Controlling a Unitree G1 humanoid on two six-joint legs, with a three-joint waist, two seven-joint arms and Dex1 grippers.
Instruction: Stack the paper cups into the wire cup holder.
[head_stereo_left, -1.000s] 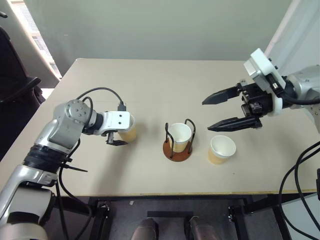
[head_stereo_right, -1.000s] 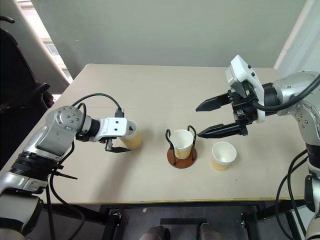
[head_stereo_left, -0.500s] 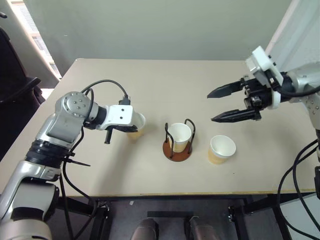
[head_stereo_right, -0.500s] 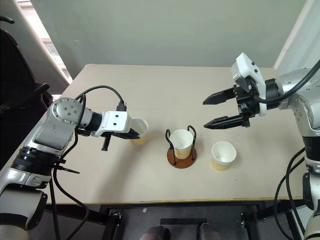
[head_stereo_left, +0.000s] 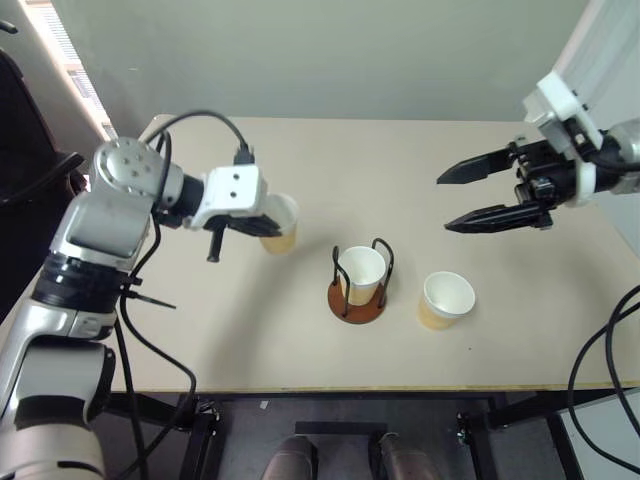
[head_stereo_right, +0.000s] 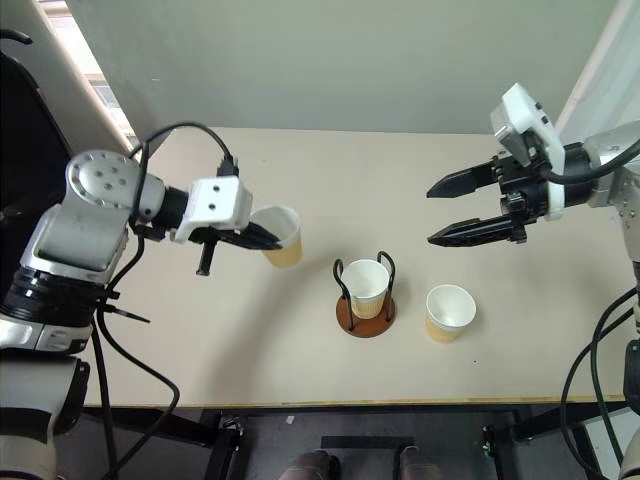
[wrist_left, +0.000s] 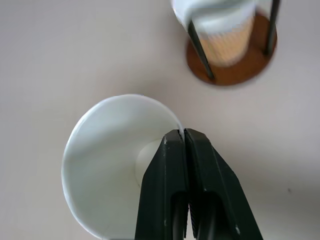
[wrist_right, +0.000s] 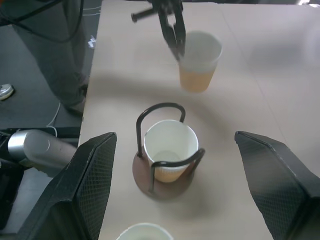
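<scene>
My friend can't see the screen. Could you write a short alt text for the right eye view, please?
The robot's left pincer pinches the rim of a tan paper cup, holding it above a beige table. Mid-table, a second cup sits in a wire cup holder; a third cup stands beside it, and the right pincer hovers open.

The left pincer (wrist_left: 186, 137) pinches a paper cup's (wrist_left: 107, 160) rim; beyond stands the wire cup holder (wrist_left: 235, 62), one cup (wrist_left: 225, 30) inside.
</scene>
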